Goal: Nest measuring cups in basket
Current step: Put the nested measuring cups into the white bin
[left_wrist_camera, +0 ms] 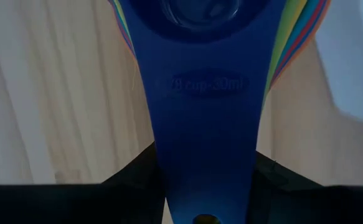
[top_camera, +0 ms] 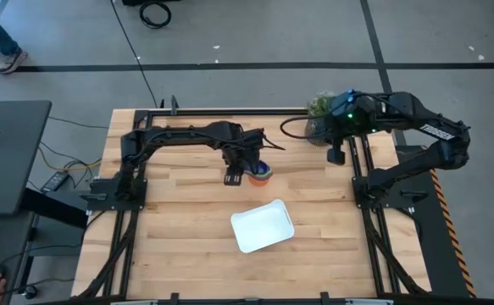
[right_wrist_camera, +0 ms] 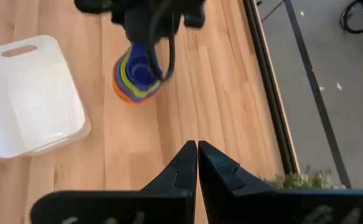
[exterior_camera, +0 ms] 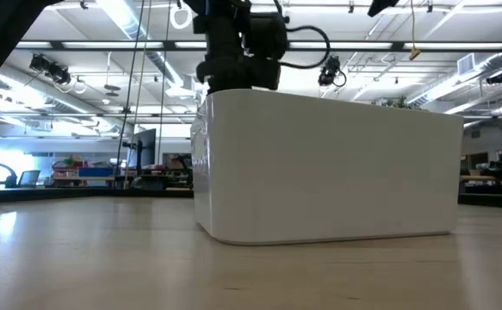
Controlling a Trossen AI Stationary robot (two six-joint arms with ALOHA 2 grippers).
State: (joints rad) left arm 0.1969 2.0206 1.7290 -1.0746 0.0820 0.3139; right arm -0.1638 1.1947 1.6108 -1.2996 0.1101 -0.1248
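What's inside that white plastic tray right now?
The shallow white rectangular plastic basket looks bare inside in the high view and right wrist view. The nested stack of coloured plastic measuring cups is beside it above the wooden table, held by the left gripper.

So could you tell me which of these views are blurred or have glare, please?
Left wrist view: the blue cup handle fills the frame, soft and shadowed. Right wrist view: the stacked measuring cups and the left gripper above them look smeared. Low view: the basket is sharp against bright ceiling lights. High view: evenly lit, no glare on the table.
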